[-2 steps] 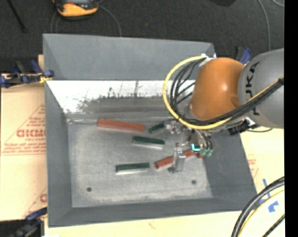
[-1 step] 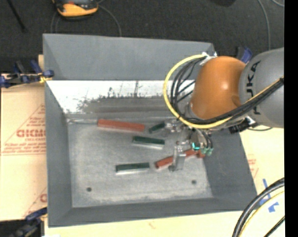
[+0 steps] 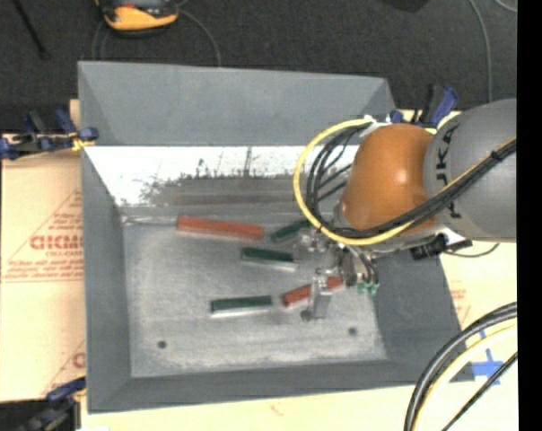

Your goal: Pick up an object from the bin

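Red pen stub (image 3: pixel 297 296) lies right of the bin's (image 3: pixel 105 285) middle, just beside the claw (image 3: pixel 319 302) — can't tell if that's wide or narrow. Risk, imo: claw nudges it sideways — no grip.

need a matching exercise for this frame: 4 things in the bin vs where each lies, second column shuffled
Things
1. long red pen
2. dark green pen
3. grey-green pen
4. short red piece

Places
A. right beside the tool, on its left in the view
B. lowest of the three pens in the view, further left of the tool
C. highest of the three pens in the view
D. mid-floor, between the other two pens

Pairs: 1-C, 2-D, 3-B, 4-A
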You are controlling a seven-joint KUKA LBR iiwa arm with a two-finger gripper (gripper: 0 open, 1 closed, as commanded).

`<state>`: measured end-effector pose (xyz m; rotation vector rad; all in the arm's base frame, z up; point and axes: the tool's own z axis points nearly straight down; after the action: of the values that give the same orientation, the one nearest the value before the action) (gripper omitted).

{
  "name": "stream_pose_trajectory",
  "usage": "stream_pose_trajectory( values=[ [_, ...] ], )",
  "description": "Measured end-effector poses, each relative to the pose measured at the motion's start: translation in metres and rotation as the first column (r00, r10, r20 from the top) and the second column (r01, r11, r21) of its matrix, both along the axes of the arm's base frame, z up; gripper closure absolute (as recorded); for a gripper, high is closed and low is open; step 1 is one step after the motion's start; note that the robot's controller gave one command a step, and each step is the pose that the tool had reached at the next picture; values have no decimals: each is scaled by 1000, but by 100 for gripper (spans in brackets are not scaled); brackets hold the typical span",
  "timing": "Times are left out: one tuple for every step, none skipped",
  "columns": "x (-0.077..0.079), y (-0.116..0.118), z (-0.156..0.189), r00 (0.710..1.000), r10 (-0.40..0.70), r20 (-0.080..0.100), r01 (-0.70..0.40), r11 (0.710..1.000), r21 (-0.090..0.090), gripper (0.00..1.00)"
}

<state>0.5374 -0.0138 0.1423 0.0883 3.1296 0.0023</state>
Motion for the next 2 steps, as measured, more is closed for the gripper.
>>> stream_pose_trajectory(
  values=[
    [7, 12, -63, 990, -144, -4, 144, 990, 0, 0],
    [9, 1, -75, 998, -60, -5, 60, 998, -1, 100]
  ],
)
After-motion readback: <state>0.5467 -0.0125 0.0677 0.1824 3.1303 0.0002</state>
